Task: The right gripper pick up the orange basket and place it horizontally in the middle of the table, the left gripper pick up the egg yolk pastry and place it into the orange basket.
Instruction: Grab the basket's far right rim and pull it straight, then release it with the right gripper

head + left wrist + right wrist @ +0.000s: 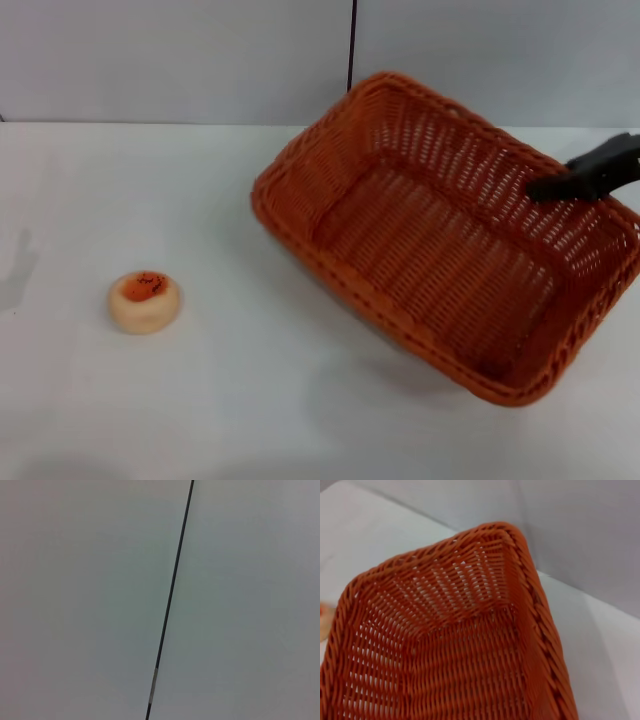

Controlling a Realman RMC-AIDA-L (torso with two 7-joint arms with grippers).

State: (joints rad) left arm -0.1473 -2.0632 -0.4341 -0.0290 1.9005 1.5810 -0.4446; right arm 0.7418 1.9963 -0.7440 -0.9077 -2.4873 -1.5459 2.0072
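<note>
The orange basket (440, 250) hangs at an angle over the right half of the white table (250, 400), one corner towards the back wall, with a shadow under its near side. My right gripper (550, 187) reaches in from the right edge and is shut on the basket's far right rim. The right wrist view looks down into the basket (455, 645), showing its woven floor and braided rim, but none of that arm's fingers. The egg yolk pastry (145, 301) sits alone on the table at the left, well apart from the basket. My left gripper is out of view.
A pale wall with a dark vertical seam (351, 45) stands behind the table. The left wrist view shows only that wall and seam (170, 600). Bare tabletop lies between the pastry and the basket and along the front edge.
</note>
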